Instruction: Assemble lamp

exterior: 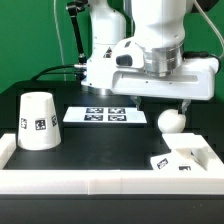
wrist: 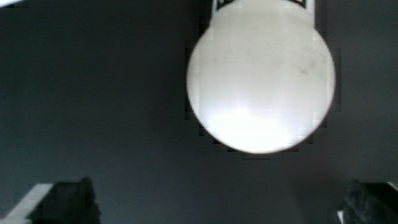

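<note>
The pincer [wrist: 217,205] is spread wide, its dark fingertips [wrist: 63,200] well apart and gripping nothing. It hangs above the ball-shaped bulb [exterior: 171,121], which rests on the black tabletop [exterior: 100,142] just beside the marker board [exterior: 102,115]. The tapered shade [exterior: 37,120] stands wide end down at the exterior view's left, while the sloped square base [exterior: 185,158] lies near the bulb at the right, though how close the fingertips come to the bulb is hard to judge.

A: Looking like a robotics lab?
B: Yep. Robot arm [exterior: 150,45] is hanging over a black worktop [exterior: 95,145], marker board [exterior: 106,115] is lying on it, green backdrop [exterior: 30,45] is screening the rear, cables [exterior: 69,35] are trailing behind.
</note>
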`<state>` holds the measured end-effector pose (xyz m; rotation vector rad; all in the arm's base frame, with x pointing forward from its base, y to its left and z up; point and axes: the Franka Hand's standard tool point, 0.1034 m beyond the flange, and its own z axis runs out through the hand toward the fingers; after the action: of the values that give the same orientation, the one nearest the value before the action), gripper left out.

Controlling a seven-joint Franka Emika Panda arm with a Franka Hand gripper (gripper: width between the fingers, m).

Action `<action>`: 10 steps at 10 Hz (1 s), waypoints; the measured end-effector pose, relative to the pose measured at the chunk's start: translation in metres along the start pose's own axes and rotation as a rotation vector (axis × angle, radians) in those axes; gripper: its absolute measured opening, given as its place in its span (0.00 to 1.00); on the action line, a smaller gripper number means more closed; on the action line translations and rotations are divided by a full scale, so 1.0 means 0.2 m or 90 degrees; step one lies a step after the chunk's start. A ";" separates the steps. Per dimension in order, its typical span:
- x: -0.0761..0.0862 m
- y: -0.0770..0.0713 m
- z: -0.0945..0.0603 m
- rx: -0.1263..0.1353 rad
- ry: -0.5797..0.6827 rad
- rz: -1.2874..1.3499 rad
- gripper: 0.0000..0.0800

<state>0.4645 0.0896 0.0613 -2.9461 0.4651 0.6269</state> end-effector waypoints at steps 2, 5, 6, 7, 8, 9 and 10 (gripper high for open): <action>-0.04 -0.02 0.00 0.011 -0.073 -0.034 0.87; -0.07 -0.02 0.02 0.022 -0.206 -0.043 0.87; -0.04 -0.03 0.03 0.024 -0.192 -0.043 0.87; -0.06 -0.06 0.05 0.018 -0.187 -0.027 0.87; -0.08 -0.08 0.07 0.013 -0.190 -0.029 0.87; -0.08 -0.09 0.08 0.011 -0.194 -0.030 0.87; -0.08 -0.09 0.10 0.010 -0.196 -0.029 0.87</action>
<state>0.4483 0.1133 0.0505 -2.7647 0.3691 1.0409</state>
